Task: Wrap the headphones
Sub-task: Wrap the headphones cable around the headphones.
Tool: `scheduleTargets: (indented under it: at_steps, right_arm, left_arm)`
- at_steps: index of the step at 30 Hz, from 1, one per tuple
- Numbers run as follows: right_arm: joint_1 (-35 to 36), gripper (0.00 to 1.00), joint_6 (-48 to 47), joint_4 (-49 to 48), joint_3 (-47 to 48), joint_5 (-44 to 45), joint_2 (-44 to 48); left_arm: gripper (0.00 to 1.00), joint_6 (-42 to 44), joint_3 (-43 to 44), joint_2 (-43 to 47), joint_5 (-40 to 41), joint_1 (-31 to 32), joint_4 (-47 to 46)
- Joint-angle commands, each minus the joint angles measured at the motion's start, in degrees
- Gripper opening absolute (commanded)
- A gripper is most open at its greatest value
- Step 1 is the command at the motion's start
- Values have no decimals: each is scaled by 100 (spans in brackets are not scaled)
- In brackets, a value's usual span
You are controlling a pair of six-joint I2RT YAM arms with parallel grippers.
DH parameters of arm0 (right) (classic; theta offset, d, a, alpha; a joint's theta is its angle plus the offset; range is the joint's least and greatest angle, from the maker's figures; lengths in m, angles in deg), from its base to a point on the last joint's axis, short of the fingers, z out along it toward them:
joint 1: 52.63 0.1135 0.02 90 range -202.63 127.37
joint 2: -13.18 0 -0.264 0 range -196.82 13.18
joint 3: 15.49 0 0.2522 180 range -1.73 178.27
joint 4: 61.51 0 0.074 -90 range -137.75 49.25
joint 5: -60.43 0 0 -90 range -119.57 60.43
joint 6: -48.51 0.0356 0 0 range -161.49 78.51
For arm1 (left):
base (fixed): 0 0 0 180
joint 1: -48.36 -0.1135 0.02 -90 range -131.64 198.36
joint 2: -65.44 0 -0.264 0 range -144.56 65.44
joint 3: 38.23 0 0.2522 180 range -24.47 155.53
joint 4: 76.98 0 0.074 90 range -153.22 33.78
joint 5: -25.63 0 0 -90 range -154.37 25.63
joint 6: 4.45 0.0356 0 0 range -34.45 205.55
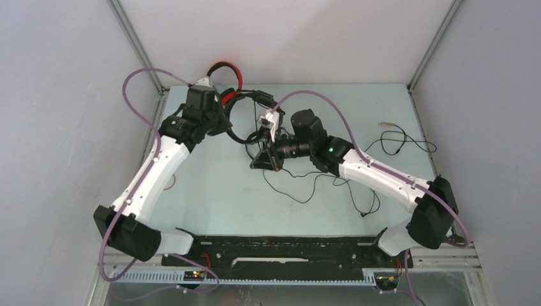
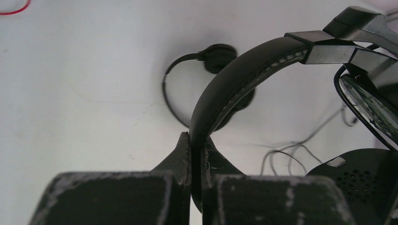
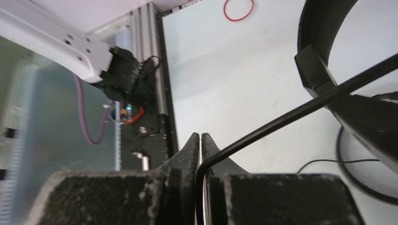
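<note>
You have the left gripper [image 2: 196,141] clamped on the black headphones' [image 2: 328,51] headband [image 2: 234,79]; thin cables [image 2: 291,151] lie on the table [image 2: 84,93].

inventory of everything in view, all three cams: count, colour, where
red over-ear headset with black trim: 1, red, table's far edge
black over-ear headset: 1 sure, black, mid-table, headband pinched in left gripper; a second can't be told apart
thin black cables: several, black, loose right of centre; one pinched in right gripper
thin red loop: 1, red, flat on the table
table: 1, pale green
left arm, right arm: 2, white and black
grippers: 2, black, both shut
</note>
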Motion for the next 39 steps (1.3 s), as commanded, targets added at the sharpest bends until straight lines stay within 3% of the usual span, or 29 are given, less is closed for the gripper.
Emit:
scheduleTargets:
  at_steps: [1,11,21,28,39]
  right_arm:
    - [194,8,-1324,-476,-442,504,415]
    - [186,14,-1875,-1933,-1853,851,814]
    - [-129,23,-1860,-2915,-2675,24,668]
    - [-503,29,-1841,-3129,-2884,-378,400]
    - [-879,28,-1854,-3427,-3129,-556,-28]
  left_arm:
    - [0,-549,-74,461,-597,-89,-814]
    - [0,-467,143,851,-1030,-98,-495]
    - [0,-319,423,1056,-986,-106,-83]
    - [0,-160,794,980,-985,-115,188]
    - [0,-49,1225,908,-1313,-196,476]
